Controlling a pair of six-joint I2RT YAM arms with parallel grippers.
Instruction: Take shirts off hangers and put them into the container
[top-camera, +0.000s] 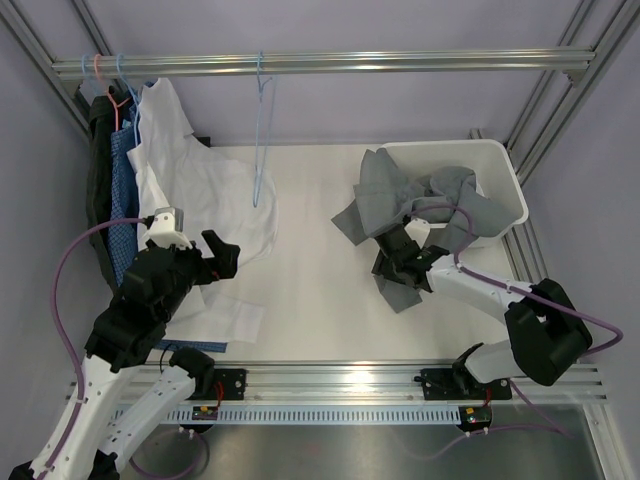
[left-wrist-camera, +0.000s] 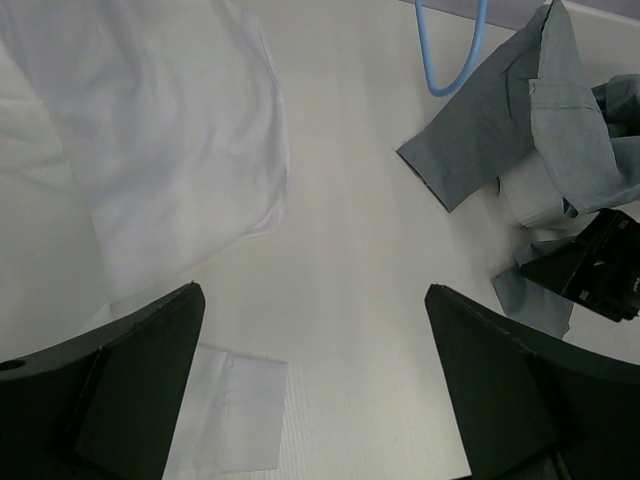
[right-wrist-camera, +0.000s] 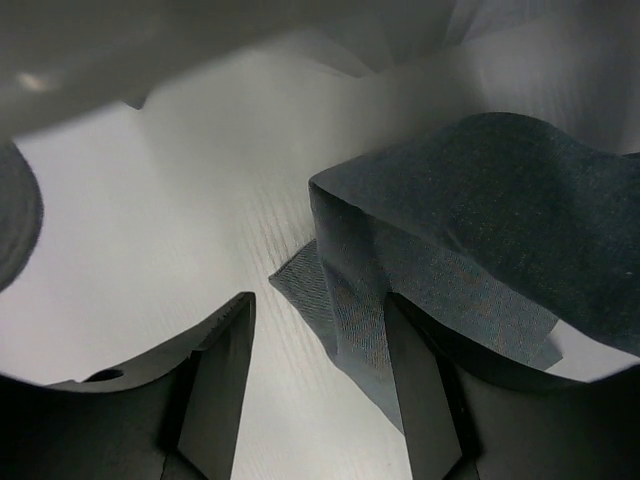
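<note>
The grey shirt (top-camera: 380, 205) hangs half over the white container's rim (top-camera: 505, 160), its lower part spread on the table. My right gripper (top-camera: 400, 262) sits low on that spread cloth. In the right wrist view a folded grey edge (right-wrist-camera: 350, 300) lies between its parted jaws (right-wrist-camera: 320, 390), against the right finger (right-wrist-camera: 425, 420), with a gap to the left finger (right-wrist-camera: 215, 400). My left gripper (top-camera: 225, 255) hovers wide open and holds nothing (left-wrist-camera: 315, 380), beside the white shirt (top-camera: 200, 190) that trails from its hanger onto the table. An empty light blue hanger (top-camera: 260, 130) hangs mid-rail.
A blue checked shirt (top-camera: 122, 200) and a dark shirt (top-camera: 98, 170) hang at the rail's left end on hangers (top-camera: 115, 75). The aluminium rail (top-camera: 400, 62) crosses the back. The white shirt's cuff (left-wrist-camera: 235, 410) lies under my left gripper. Frame posts stand at both sides.
</note>
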